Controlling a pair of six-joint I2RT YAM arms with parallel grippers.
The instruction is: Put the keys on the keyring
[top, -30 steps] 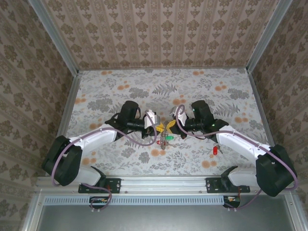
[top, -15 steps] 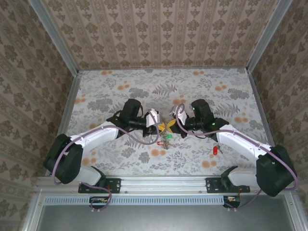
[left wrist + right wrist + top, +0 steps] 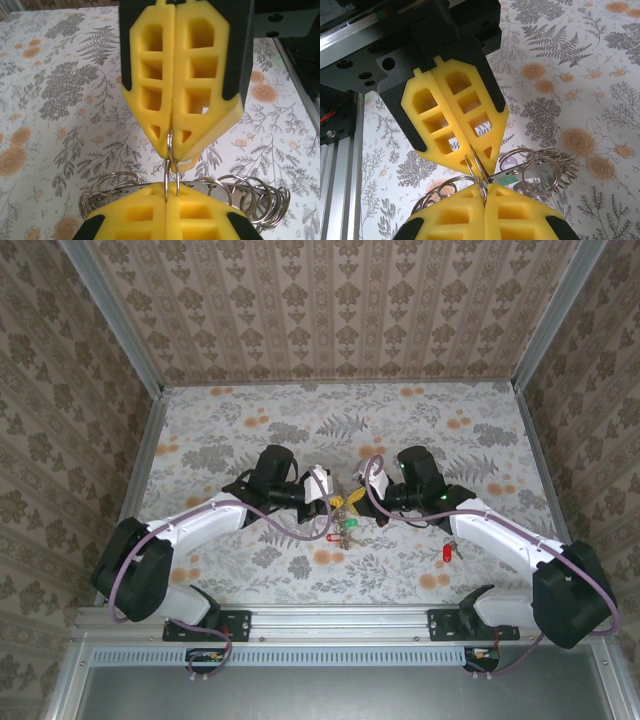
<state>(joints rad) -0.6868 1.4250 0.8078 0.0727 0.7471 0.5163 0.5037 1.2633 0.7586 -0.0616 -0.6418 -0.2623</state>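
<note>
The keyring (image 3: 112,183), a silvery bunch of thin coiled loops, hangs just above the table between the two grippers. My left gripper (image 3: 171,188) (image 3: 329,503) is shut on one upright loop (image 3: 170,160) of it. My right gripper (image 3: 483,188) (image 3: 357,498) is shut on the same loop (image 3: 477,162), tip to tip with the left gripper's yellow fingers (image 3: 451,117). A green-headed key (image 3: 507,178) (image 3: 349,528) and a red-headed key (image 3: 333,537) dangle below the grippers. Another red-headed key (image 3: 447,554) lies on the table to the right, beside the right forearm.
The floral tablecloth (image 3: 250,440) covers the whole table. Wallpapered walls close it in at the back and on both sides. A metal rail (image 3: 340,625) with the arm bases runs along the near edge.
The left wrist has shifted slightly to the right and further back. The left gripper has closed on the ring, the right gripper stays shut on it and the hanging keys barely move.
</note>
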